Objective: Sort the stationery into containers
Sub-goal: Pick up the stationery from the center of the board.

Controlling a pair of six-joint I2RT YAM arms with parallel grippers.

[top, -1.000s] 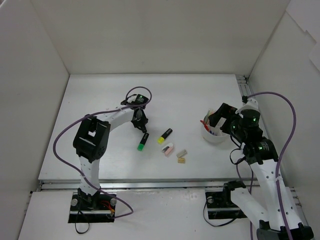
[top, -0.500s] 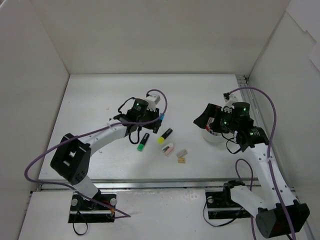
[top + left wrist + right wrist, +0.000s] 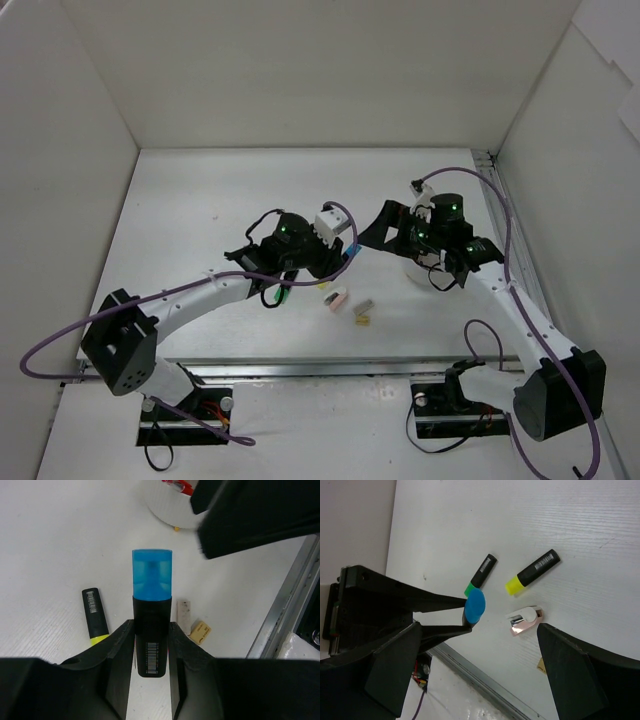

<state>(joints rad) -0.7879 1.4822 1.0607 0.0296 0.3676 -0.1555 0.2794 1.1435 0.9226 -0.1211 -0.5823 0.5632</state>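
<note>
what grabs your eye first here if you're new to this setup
The blue-capped highlighter stands out, clamped between the fingers of the left gripper above the middle of the table. Facing it, the right gripper hangs wide open, with the white tub holding red pens close by. Below lie a green highlighter, a yellow highlighter and a pink stapler.

**White box, soft even light**

I'm looking down into a plain white enclosure. The surface [image 3: 200, 190] is white with a fine ribbed grain. Flat white panels stand around it: a far wall [image 3: 320, 70], a left wall [image 3: 50, 200] and a right wall [image 3: 585, 160]. A metal rail [image 3: 300, 367] runs along the near edge, and another [image 3: 489, 160] runs along the right side. Lighting is diffuse and shadows are faint.
</note>
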